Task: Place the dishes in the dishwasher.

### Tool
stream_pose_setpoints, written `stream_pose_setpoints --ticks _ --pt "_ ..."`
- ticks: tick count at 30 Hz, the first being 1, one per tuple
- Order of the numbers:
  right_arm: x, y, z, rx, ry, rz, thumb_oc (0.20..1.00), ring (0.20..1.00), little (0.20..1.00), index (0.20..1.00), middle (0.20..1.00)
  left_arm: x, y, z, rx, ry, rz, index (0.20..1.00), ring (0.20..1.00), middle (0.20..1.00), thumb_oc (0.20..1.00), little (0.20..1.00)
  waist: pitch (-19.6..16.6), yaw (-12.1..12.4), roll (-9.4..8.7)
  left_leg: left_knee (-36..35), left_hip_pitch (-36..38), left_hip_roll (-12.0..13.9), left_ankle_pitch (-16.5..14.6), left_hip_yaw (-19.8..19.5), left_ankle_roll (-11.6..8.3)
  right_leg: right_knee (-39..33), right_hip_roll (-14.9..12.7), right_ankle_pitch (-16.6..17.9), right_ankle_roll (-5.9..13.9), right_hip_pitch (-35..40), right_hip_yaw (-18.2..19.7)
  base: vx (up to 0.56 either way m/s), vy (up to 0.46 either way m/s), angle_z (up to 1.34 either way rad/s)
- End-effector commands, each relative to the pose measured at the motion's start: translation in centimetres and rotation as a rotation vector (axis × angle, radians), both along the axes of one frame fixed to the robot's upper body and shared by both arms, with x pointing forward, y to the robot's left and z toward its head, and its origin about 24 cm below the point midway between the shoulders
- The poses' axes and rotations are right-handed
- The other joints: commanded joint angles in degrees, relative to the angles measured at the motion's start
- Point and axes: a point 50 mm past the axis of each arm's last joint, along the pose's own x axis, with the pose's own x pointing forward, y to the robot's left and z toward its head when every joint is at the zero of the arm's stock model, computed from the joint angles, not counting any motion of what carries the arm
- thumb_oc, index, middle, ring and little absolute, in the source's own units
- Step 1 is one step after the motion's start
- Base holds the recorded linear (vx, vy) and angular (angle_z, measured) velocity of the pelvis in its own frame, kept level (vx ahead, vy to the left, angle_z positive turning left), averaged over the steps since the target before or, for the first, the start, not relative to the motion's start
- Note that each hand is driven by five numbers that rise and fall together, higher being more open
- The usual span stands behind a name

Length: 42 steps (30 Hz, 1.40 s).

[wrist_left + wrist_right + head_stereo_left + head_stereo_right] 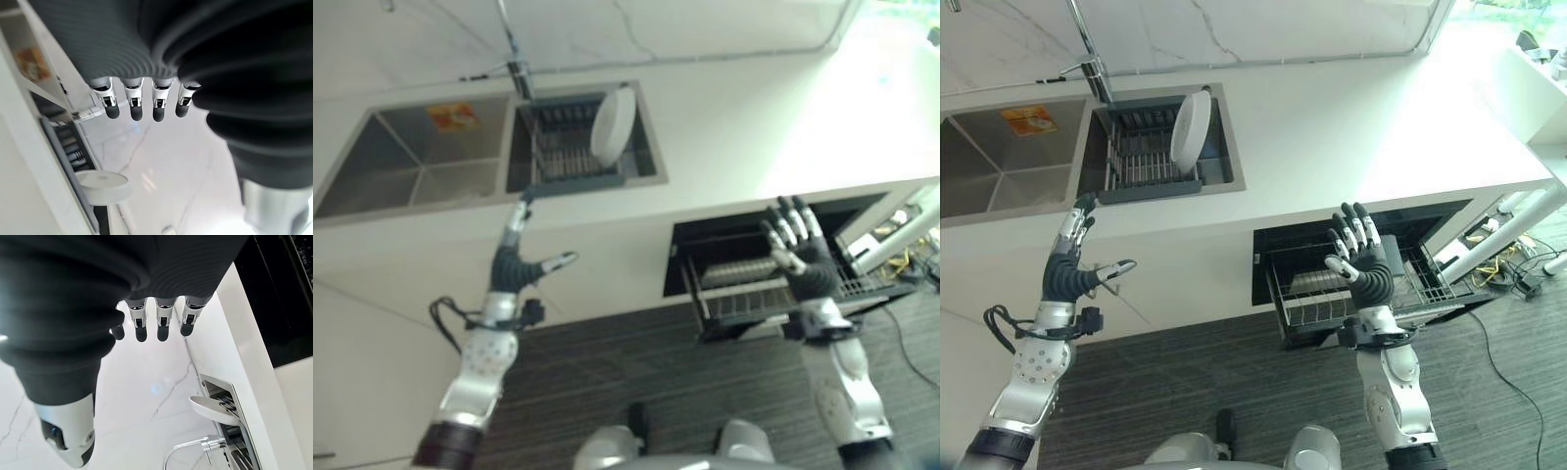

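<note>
Left hand (1067,274), right hand (1363,266) released, empty; white counter (1351,137), dark plank floor (1185,382).

Left arm: enters from the lower left, silver-grey forearm angled upward. Left hand (1070,272): raised, fingers (1077,222) straight and pointing up and away, thumb spread out to the side, holding nothing. In the left wrist view the fingers (133,100) line up in a straight row beyond the dark ribbed cover.

Right arm: enters from the lower right, forearm near vertical. Right hand (1363,262): raised, fingers (1355,228) extended and slightly fanned, thumb apart, empty. The right wrist view shows the fingers (162,323) straight in a row.
</note>
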Motion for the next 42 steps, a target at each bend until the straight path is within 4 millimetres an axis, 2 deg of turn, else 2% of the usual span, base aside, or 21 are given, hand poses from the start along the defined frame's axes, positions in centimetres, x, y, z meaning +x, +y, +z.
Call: stream_pose_setpoints --ticks 1,4,5,7,9,11,13,16,17,20,24,25,27,28,29,31,32,33,34,39,42 --pt "0.8 -0.7 2.4 -0.016 -0.149 0.009 1.000 1.000 1.000 1.000 1.000 0.0 -1.2 1.9 0.002 -0.133 -0.019 1.000 1.000 1.000 1.000 1.000 -3.4 0.9 0.01 4.2 -3.2 -0.1 -2.5 -4.5 -2.70 -20.1 2.7 6.0 -3.89 7.4 -3.0 -0.09 -0.102 -0.35" --pt "0.9 -0.7 3.0 -0.018 -0.180 0.013 1.000 1.000 1.000 1.000 1.000 -0.1 -1.1 1.6 -0.009 -0.137 -0.012 1.000 1.000 1.000 1.000 1.000 -3.3 0.8 -0.39 8.2 -3.3 -0.8 -4.4 -4.4 -2.79 -23.5 2.3 7.2 -4.49 8.4 -3.3 -0.04 -0.100 -0.18" --pt "0.9 -1.0 3.1 -0.032 -0.186 -0.010 1.000 1.000 1.000 1.000 1.000 -0.4 -1.4 1.3 -0.006 -0.119 -0.030 1.000 1.000 1.000 1.000 1.000 -2.3 0.9 -1.24 17.3 -6.3 -1.3 -5.2 -4.2 -3.74 -25.9 1.4 8.7 -5.21 10.2 -2.1 0.00 -0.071 -0.02" --pt "0.9 -1.1 3.0 -0.010 -0.178 -0.020 1.000 1.000 1.000 1.000 1.000 -0.6 -1.8 1.0 0.014 -0.104 -0.054 1.000 1.000 1.000 1.000 1.000 -1.3 1.0 -1.04 21.9 -9.0 -0.4 -4.1 -5.5 -4.64 -25.9 1.6 9.5 -5.56 10.6 -1.0 0.01 0.006 -0.02" --pt "0.9 -0.6 2.9 -0.027 -0.180 -0.020 1.000 1.000 1.000 1.000 1.000 -0.6 -1.7 0.9 -0.001 -0.100 -0.054 1.000 1.000 1.000 1.000 1.000 -1.4 0.9 -0.17 16.9 -8.9 1.4 -2.4 -6.2 -5.09 -25.4 2.1 9.1 -5.25 10.8 0.4 0.09 0.164 -0.18" --pt "0.8 -0.3 2.5 -0.060 -0.146 -0.008 1.000 1.000 1.000 1.000 1.000 -0.3 -1.7 0.7 -0.029 -0.074 -0.048 1.000 1.000 1.000 1.000 1.000 -1.3 0.6 0.63 8.0 -9.3 5.5 3.9 -6.6 -7.48 -27.2 2.4 8.4 -5.07 12.9 2.5 0.16 0.273 -0.16" --pt "0.7 -0.5 2.4 -0.058 -0.141 -0.011 1.000 1.000 1.000 1.000 1.000 -0.2 -1.8 0.5 -0.032 -0.067 -0.054 1.000 1.000 1.000 1.000 1.000 -1.2 0.5 0.82 5.2 -10.3 8.1 7.8 -7.5 -8.94 -28.3 2.3 8.2 -5.05 14.0 3.5 0.13 0.207 -0.08" --pt "0.4 -1.0 2.4 -0.075 -0.144 -0.017 1.000 1.000 1.000 1.000 1.000 -0.2 -1.9 0.3 -0.031 -0.060 -0.065 1.000 1.000 1.000 1.000 1.000 -0.7 0.3 1.24 3.0 -11.3 10.8 10.0 -7.0 -9.99 -29.1 1.0 8.3 -4.73 15.1 3.0 0.14 0.250 -0.18" --pt "0.4 -1.1 2.5 -0.078 -0.145 -0.019 1.000 1.000 1.000 1.000 1.000 -0.2 -1.9 0.3 -0.033 -0.059 -0.067 1.000 1.000 1.000 1.000 1.000 -0.6 0.2 1.34 2.9 -11.3 10.7 9.7 -6.9 -9.92 -29.1 0.7 8.2 -4.69 15.1 2.9 0.16 0.313 -0.13" --pt "0.4 -1.3 2.1 -0.056 -0.128 -0.014 1.000 1.000 1.000 1.000 1.000 -0.2 -1.9 0.2 -0.029 -0.046 -0.078 1.000 1.000 1.000 1.000 1.000 -0.8 0.4 1.47 2.9 -9.3 8.2 6.8 -8.5 -8.93 -28.8 -0.4 8.3 -4.35 15.2 3.5 0.18 0.337 -0.10" --pt "0.4 -0.9 2.0 -0.047 -0.119 0.003 1.000 1.000 1.000 1.000 1.000 -0.3 -1.9 0.4 -0.008 -0.037 -0.085 1.000 1.000 1.000 1.000 1.000 -2.1 1.4 1.63 2.5 -5.3 5.3 2.8 -9.1 -6.99 -26.0 -3.4 7.7 -2.62 14.2 0.2 0.17 0.298 -0.10" --pt "0.6 -0.6 2.1 -0.027 -0.122 -0.004 1.000 1.000 1.000 1.000 1.000 -0.2 -1.8 0.5 0.003 -0.030 -0.092 1.000 1.000 1.000 1.000 1.000 -2.6 2.3 1.60 2.7 -4.7 4.7 1.6 -8.6 -5.54 -22.2 -4.8 5.9 -1.80 13.6 -1.4 0.16 0.239 0.05" --pt "0.6 -0.5 2.2 -0.013 -0.123 -0.013 1.000 1.000 1.000 1.000 1.000 -0.1 -1.8 0.6 0.021 -0.027 -0.106 1.000 1.000 1.000 1.000 1.000 -2.7 2.4 1.40 2.9 -4.8 3.8 0.9 -8.4 -4.02 -16.9 -5.4 6.1 -1.00 12.3 -1.4 0.11 0.135 0.05" --pt "0.6 -0.4 2.2 -0.006 -0.123 -0.014 1.000 1.000 1.000 1.000 1.000 -0.1 -1.9 0.7 0.033 -0.025 -0.111 1.000 1.000 1.000 1.000 1.000 -2.5 2.3 1.31 3.0 -4.5 3.3 0.6 -8.6 -3.21 -13.3 -5.7 7.2 -0.32 10.8 -1.0 0.12 0.092 0.17" --pt "0.5 0.0 2.1 0.002 -0.118 0.000 1.000 1.000 1.000 1.000 1.000 0.0 -1.9 0.6 0.056 -0.022 -0.107 1.000 1.000 1.000 1.000 1.000 -2.1 2.0 1.31 2.7 -3.3 2.7 0.0 -9.2 -2.22 -8.8 -6.7 9.8 0.26 7.1 -0.1 0.11 0.006 0.20" --pt "0.6 0.4 2.2 0.000 -0.126 0.031 1.000 1.000 1.000 1.000 1.000 0.0 -1.6 0.9 0.054 -0.033 -0.084 1.000 1.000 1.000 1.000 1.000 -1.7 2.4 1.30 3.0 -3.0 3.3 -0.2 -8.4 -2.91 -13.9 -7.7 9.1 -0.07 6.2 -1.1 0.07 -0.113 0.06" --pt "0.9 0.9 2.2 -0.007 -0.136 0.062 1.000 1.000 1.000 1.000 1.000 -0.1 -1.2 1.0 0.054 -0.044 -0.053 1.000 1.000 1.000 1.000 1.000 -1.0 2.2 1.20 3.2 -2.1 4.0 -0.9 -7.3 -3.50 -17.2 -8.9 12.5 0.54 4.9 -1.5 0.02 -0.171 -0.15" --pt "1.1 1.2 2.4 -0.012 -0.143 0.085 1.000 1.000 1.000 1.000 1.000 -0.1 -0.8 1.1 0.051 -0.051 -0.029 1.000 1.000 1.000 1.000 1.000 -0.7 2.1 1.28 2.8 -1.6 4.8 -1.2 -6.6 -3.81 -18.1 -9.1 13.1 1.05 4.2 -0.8 0.03 -0.216 -0.30" --pt "1.1 1.2 2.5 -0.021 -0.145 0.094 1.000 1.000 1.000 1.000 1.000 -0.1 -0.5 1.1 0.048 -0.050 -0.013 1.000 1.000 1.000 1.000 1.000 -0.8 2.2 1.22 2.4 -1.6 5.9 -0.9 -5.8 -4.58 -21.2 -8.6 11.9 1.01 5.3 -1.4 0.02 -0.210 -0.36" --pt "1.2 0.5 2.4 -0.025 -0.104 0.069 1.000 1.000 1.000 1.000 1.000 -0.4 -1.6 0.5 0.017 -0.035 -0.048 1.000 1.000 1.000 1.000 1.000 -2.9 2.2 0.07 -1.3 -1.2 9.1 1.6 -4.5 -7.63 -31.3 -6.7 13.1 0.42 10.1 -3.9 0.09 -0.229 -0.14" --pt "0.9 0.4 2.3 -0.015 -0.106 0.068 1.000 1.000 1.000 1.000 1.000 -0.3 -1.8 0.5 0.034 -0.040 -0.045 1.000 1.000 1.000 1.000 1.000 -3.4 1.5 -0.04 -1.6 -0.9 9.8 1.7 -4.1 -8.30 -32.1 -5.8 12.9 -0.11 10.8 -4.4 0.04 -0.161 0.13"
